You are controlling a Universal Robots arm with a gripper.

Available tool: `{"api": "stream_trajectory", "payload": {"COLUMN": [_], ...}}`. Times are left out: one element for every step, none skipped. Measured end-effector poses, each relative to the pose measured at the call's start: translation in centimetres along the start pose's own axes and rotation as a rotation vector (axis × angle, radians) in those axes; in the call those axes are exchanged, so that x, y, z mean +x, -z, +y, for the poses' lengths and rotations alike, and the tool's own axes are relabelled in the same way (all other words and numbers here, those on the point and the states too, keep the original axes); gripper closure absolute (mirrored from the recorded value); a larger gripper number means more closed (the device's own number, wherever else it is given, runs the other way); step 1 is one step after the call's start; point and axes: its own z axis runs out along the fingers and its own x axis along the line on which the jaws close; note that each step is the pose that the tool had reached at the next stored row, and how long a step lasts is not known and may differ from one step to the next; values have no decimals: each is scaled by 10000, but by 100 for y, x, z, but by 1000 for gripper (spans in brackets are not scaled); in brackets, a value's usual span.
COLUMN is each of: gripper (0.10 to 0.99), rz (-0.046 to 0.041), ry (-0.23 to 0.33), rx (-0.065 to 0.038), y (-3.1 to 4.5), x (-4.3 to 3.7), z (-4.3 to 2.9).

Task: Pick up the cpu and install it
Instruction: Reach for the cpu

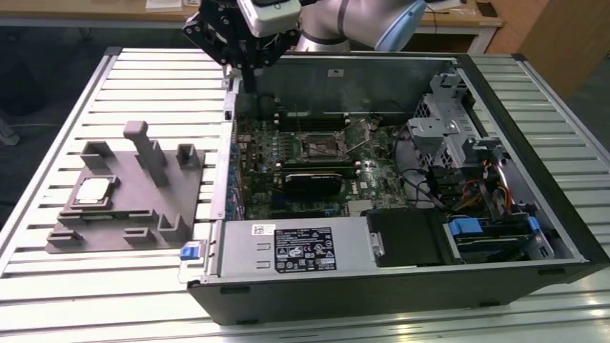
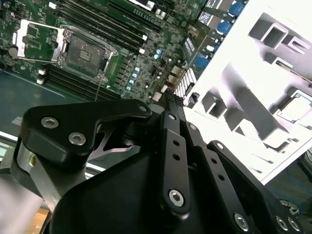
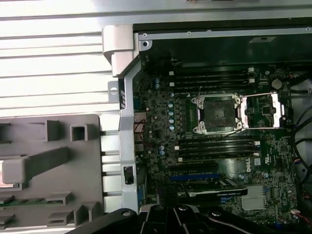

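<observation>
The cpu, a small silvery-white square chip, lies flat in a recess of the grey fixture block on the exterior view's left. My gripper hangs high over the back left corner of the open computer case, far from the cpu. Its black fingers meet at the tips with nothing between them. The motherboard socket stands open, its metal frame flipped aside, in both wrist views. In the second wrist view the cpu shows pale on the bright fixture.
The case lies on its side on a slatted metal table. Inside are memory slots, a graphics card, a power supply, a drive cage and cables. The fixture has upright posts.
</observation>
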Motion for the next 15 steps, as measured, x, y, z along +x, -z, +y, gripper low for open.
{"api": "stream_trajectory", "payload": {"gripper": [980,980,980,980,980,980,980,980,980,980,980,980,980,980,980], "rz": [0,0,0,0,0,-1,0,0,0,0,0,0,0,0,0], "ry": [-1,0,-1,-1,-2,-1,-1,-1,-1,-1,0,-1,0,0,0], "rx": [0,0,0,0,1,-1,0,-1,0,0,0,0,0,0,0], "y": [0,0,1,1,2,1,2,2,3,3,3,3,4,4,4], "x": [12,24,36,49,61,74,86,99,110,121,130,139,148,159,167], "z": [-1,-2,-3,-4,-5,-6,-7,-7,-8,-9,-10,-11,-11,-12,-13]}}
